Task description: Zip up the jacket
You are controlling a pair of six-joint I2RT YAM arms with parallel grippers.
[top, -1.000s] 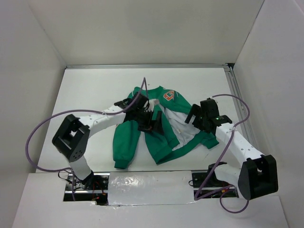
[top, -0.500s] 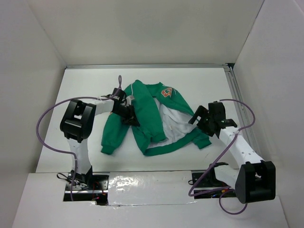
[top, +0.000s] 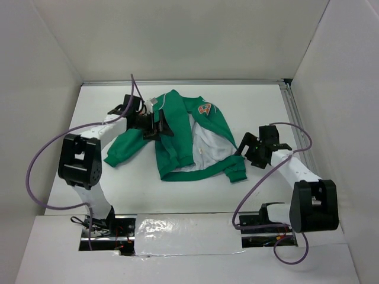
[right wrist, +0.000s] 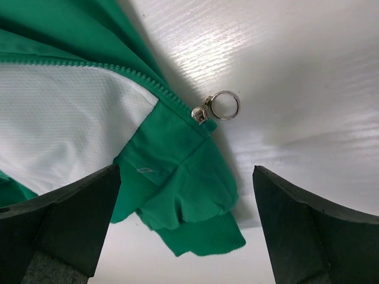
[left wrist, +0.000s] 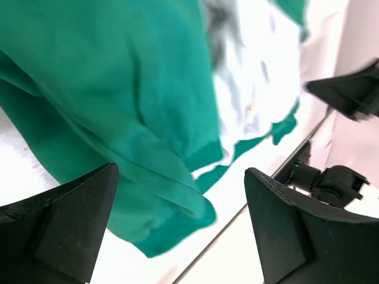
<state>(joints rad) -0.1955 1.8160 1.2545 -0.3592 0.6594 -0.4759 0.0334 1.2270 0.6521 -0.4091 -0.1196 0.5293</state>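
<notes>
The green jacket lies unzipped on the white table, its white lining showing and the orange chest patch at the far side. My left gripper is open over the jacket's left shoulder. In the left wrist view the gripper straddles green fabric without pinching it. My right gripper hovers open beside the jacket's right hem corner. In the right wrist view the gripper is above the ribbed hem. The zipper slider with its ring pull lies just beyond.
White walls enclose the table on three sides, and a metal rail runs along its right edge. One sleeve stretches out to the left. Purple cables loop off both arms. The right arm shows in the left wrist view.
The left arm has dragged the jacket left and toward the back, and the left sleeve now lies spread out. The right arm folded back, its gripper staying by the hem.
</notes>
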